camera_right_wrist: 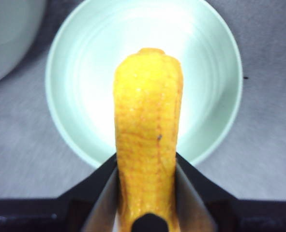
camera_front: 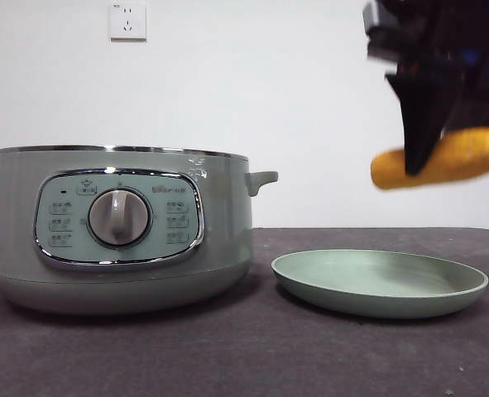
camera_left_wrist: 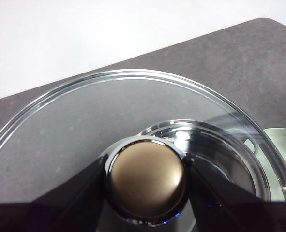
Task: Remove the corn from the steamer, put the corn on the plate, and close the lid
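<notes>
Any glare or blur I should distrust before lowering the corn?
Right wrist view: overexposed glare washes out the plate centre beneath the corn. Front view: corn and right gripper are motion-blurred. Left wrist view: reflections streak the glass lid; its knob is soft.

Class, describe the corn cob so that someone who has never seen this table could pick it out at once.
Start at the large round sage-green steamer pot on the dark table, then move to the shallow pale green plate beside it. Above that plate, in the air, the right gripper has its black jaws shut on the short yellow-orange corn cob. It is the only yellow thing here.
</notes>
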